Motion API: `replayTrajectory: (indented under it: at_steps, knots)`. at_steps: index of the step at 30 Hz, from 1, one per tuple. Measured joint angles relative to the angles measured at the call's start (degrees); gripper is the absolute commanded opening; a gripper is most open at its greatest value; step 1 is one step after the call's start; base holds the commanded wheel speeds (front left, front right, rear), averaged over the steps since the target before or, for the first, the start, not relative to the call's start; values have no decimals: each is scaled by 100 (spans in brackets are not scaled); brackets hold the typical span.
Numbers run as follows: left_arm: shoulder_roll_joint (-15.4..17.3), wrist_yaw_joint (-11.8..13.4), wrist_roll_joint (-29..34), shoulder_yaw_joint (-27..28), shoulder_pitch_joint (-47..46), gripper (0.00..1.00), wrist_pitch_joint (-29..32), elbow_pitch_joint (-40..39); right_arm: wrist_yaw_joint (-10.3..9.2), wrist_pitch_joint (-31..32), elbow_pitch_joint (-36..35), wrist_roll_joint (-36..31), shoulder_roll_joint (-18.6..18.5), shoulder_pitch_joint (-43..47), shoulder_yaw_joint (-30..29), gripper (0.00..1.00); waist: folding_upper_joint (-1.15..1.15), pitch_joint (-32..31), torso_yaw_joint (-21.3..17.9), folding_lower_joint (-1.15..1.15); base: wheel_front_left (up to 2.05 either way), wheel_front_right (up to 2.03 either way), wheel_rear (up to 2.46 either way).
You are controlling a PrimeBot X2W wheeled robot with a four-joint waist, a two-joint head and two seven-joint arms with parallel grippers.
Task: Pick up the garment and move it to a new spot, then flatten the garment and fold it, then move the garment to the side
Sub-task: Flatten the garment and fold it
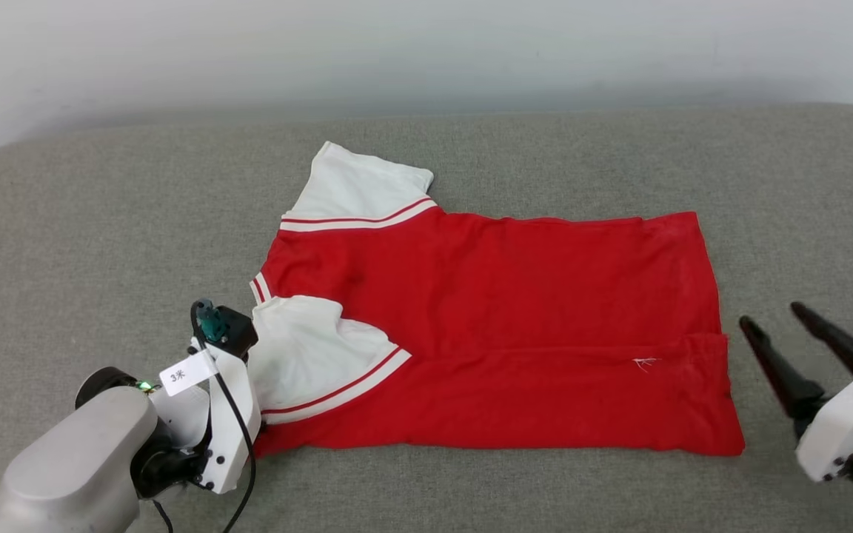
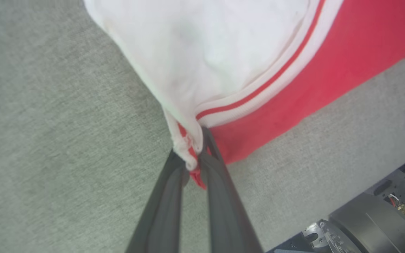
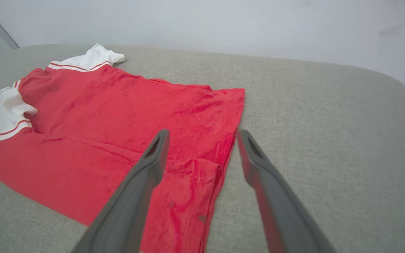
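The garment [image 1: 500,296] is a red T-shirt with white sleeves, lying partly folded on a grey cloth surface with its collar end to the left. My left gripper [image 2: 192,160] is shut on the garment [image 2: 329,63] at its near left corner, where the white sleeve meets the red body; cloth is bunched between the fingers. In the head view the left wrist [image 1: 228,414] stands over that corner. My right gripper [image 1: 771,314] is open just off the hem at the right, touching nothing. In the right wrist view its fingers [image 3: 142,182] straddle the edge of the garment [image 3: 118,112].
The grey padded surface [image 1: 101,192] has rounded far corners and ends at a pale wall [image 1: 426,52] behind. Bare grey cloth surrounds the shirt on all sides. Part of the robot's dark base [image 2: 374,225] shows below the surface's near edge.
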Motion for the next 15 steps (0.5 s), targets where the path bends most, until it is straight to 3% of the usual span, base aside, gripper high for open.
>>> replayTrajectory:
  at_steps: [5, 11, 15]
  knots:
    - [175, 77, 132, 111, 46, 0, -420, -433, 0, 748, -278, -48, -458, -147, 12, 100, 0, -111, 0, 0, 0, 0, 0]
    - [369, 245, 211, 165, 166, 0, -567, -1015, 1, 2282, -675, 307, -1021, -219, 259, 100, 0, -115, 44, 0, 0, 0, 0]
    - [416, 357, 276, 153, 209, 0, -568, -1310, 0, 3070, -678, 568, -1131, -343, 356, 100, 0, -43, 75, 0, 0, 0, 0]
